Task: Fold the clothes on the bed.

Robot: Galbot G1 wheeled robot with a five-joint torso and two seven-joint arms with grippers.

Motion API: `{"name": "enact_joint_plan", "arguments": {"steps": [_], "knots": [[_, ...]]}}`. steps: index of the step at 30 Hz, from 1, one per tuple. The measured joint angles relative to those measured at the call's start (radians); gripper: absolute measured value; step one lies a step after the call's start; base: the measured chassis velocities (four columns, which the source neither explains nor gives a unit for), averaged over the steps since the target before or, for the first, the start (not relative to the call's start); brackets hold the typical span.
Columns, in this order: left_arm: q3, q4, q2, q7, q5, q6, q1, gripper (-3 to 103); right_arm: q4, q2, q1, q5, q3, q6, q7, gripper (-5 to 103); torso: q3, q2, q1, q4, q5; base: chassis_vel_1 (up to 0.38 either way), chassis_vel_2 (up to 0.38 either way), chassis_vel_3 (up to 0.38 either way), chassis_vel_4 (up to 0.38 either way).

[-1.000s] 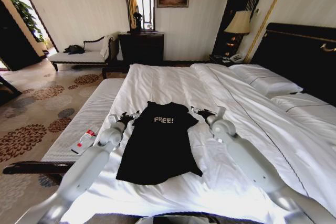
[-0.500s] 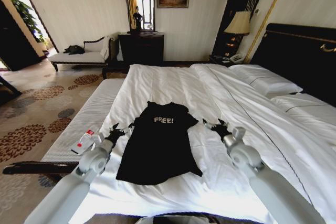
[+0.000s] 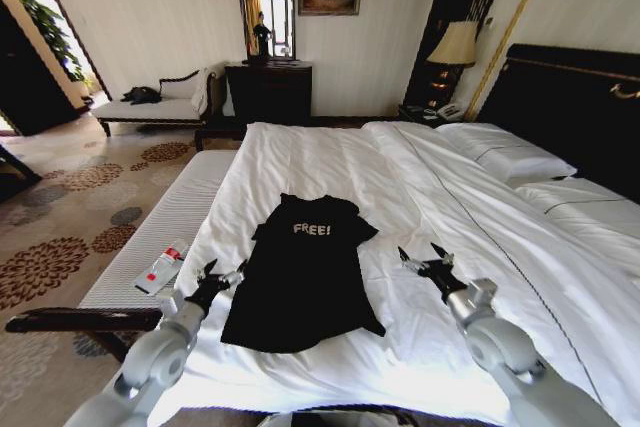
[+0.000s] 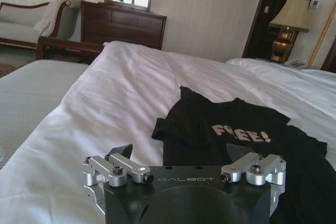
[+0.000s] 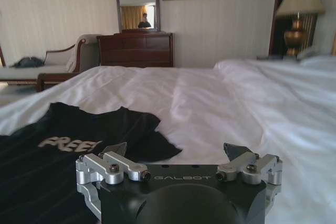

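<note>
Black T-shirt (image 3: 307, 272) flat on the white bed (image 3: 330, 162), left gripper (image 3: 211, 278) just beside its left edge, right gripper (image 3: 427, 261) near its right side, both sets of fingers spread wide, holding nothing

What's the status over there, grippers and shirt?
Left gripper and right gripper open, empty, flanking the black cotton "FREE!" T-shirt. Shirt flat on the white-duveted bed, sleeves sticking out. Nothing in the way.
</note>
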Motion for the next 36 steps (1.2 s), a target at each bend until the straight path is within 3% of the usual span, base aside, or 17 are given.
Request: {"name": "enact_joint_plan", "arguments": {"steps": [2,3,5,11,13,17,29,32,36], "knots": [[-0.021,-0.025,-0.012,0.004,0.002,-0.002,0.043,100,0.046,0.021,-0.044,0.144,0.024,-0.05,0.013,100,0.0,0.0,0.0,0.0,0.0001,0.0,0.0,0.0,0.0],[-0.021,-0.025,-0.012,0.004,0.002,-0.002,0.043,100,0.046,0.021,-0.044,0.144,0.024,-0.05,0.013,100,0.0,0.0,0.0,0.0,0.0001,0.0,0.0,0.0,0.0],[-0.042,-0.048,-0.03,0.006,0.003,-0.005,0.088,100,0.078,0.041,-0.072,0.256,0.041,-0.1,0.029,100,0.0,0.0,0.0,0.0002,0.0003,0.0,0.0,0.0,0.0],[-0.067,-0.078,-0.055,0.007,0.008,-0.009,0.158,100,0.113,0.049,-0.112,0.364,0.055,-0.148,0.037,100,0.0,0.0,0.0,0.0002,0.0001,0.0,0.0,0.0,0.0],[-0.095,-0.102,-0.067,0.019,0.009,-0.013,0.22,100,0.139,0.057,-0.137,0.488,0.048,-0.204,0.056,100,0.0,0.0,0.0,0.0002,0.0002,0.0,0.0,0.0,0.0],[-0.146,-0.12,-0.085,0.055,0.009,-0.028,0.297,100,0.163,0.079,-0.163,0.568,0.018,-0.264,0.073,100,0.0,0.0,0.0,0.0003,0.0002,0.0,0.0,0.0,0.0],[-0.149,-0.112,-0.119,0.089,0.025,-0.052,0.347,100,0.112,0.127,-0.193,0.462,-0.068,-0.287,0.051,102,0.0,0.0,0.0,0.0002,0.0,0.0,0.0,0.0,0.0],[-0.134,-0.109,-0.127,0.089,0.03,-0.052,0.34,100,0.076,0.133,-0.177,0.424,-0.091,-0.275,0.044,88,0.0,0.0,0.0,0.0002,0.0001,0.0,0.0,0.0,0.0],[-0.129,-0.106,-0.131,0.088,0.032,-0.052,0.339,100,0.062,0.141,-0.162,0.414,-0.112,-0.273,0.042,79,0.0,0.0,0.0,0.0003,0.0002,0.0,0.0,0.0,0.0]]}}
